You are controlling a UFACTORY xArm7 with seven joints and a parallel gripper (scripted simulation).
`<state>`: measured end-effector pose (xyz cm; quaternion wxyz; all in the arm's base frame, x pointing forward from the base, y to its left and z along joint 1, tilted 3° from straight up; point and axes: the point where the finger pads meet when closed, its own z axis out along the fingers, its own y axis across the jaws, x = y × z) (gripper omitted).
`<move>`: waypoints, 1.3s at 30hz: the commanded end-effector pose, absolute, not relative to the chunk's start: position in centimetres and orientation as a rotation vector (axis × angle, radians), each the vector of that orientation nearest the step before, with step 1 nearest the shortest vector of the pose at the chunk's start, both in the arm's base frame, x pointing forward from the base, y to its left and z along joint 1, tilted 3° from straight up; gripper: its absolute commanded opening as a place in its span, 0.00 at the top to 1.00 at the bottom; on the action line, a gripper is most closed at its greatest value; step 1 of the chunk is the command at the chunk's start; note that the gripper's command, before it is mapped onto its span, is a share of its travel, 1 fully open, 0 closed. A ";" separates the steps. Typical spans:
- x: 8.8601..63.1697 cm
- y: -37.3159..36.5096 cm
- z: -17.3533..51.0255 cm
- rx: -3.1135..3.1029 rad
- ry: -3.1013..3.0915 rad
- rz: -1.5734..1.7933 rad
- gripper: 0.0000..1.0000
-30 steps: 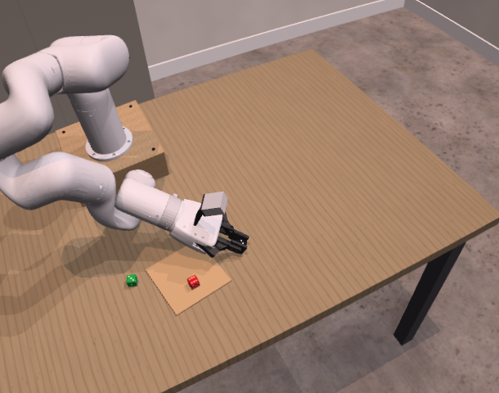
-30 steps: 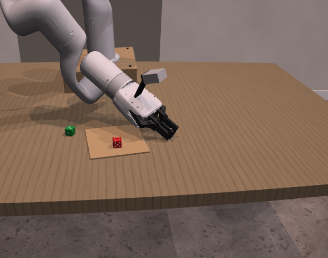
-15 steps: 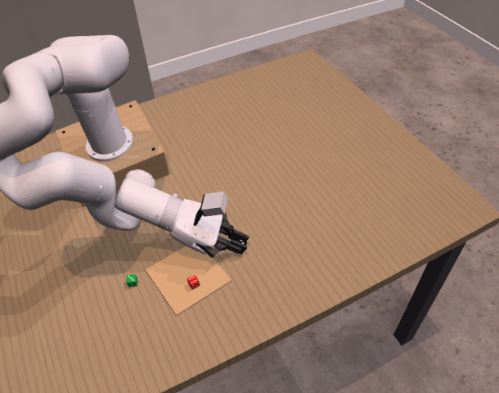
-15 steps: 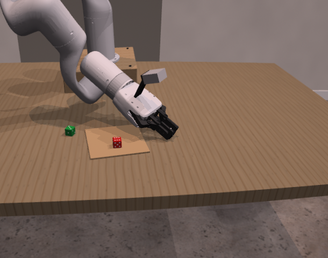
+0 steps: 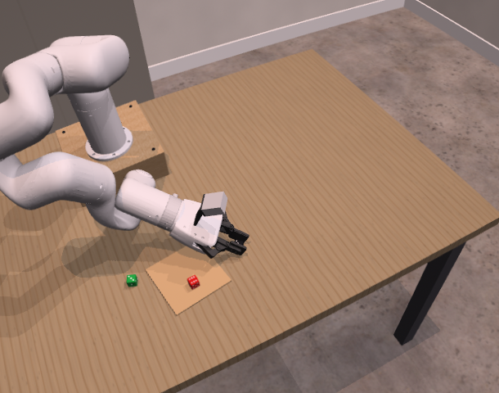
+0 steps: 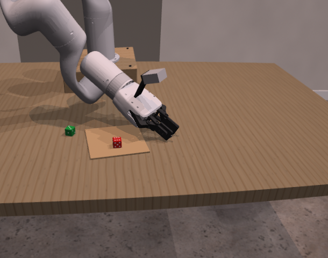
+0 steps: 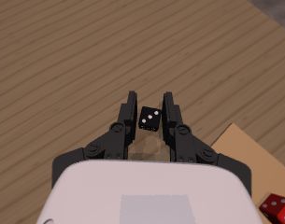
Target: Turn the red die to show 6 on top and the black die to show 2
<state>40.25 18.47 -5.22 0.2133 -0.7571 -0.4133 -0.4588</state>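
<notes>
The black die (image 7: 150,119) lies on the bare table between my fingers, off the mat, and the face towards the wrist camera shows three white pips. My gripper (image 7: 149,102) is slightly open, with a small gap on each side of the die. In the top and exterior views the gripper (image 5: 240,247) (image 6: 171,133) is low over the table just right of the mat's far corner and hides the black die. The red die (image 5: 193,281) (image 6: 116,142) sits on the tan mat (image 5: 188,277) (image 6: 112,144). The green die (image 5: 132,280) (image 6: 70,130) lies on the table left of the mat.
The arm's wooden base block (image 5: 114,139) stands at the back left of the table. The arm's forearm (image 5: 148,203) reaches low over the table behind the mat. The table's front edge (image 6: 158,194) is well in front of the mat.
</notes>
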 end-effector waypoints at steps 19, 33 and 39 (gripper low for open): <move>40.3 18.5 -5.1 -2.099 -1.148 -1.276 0.64; 40.3 18.5 -5.1 -2.099 -1.148 -1.276 0.64; 40.3 18.5 -5.1 -2.099 -1.148 -1.276 0.64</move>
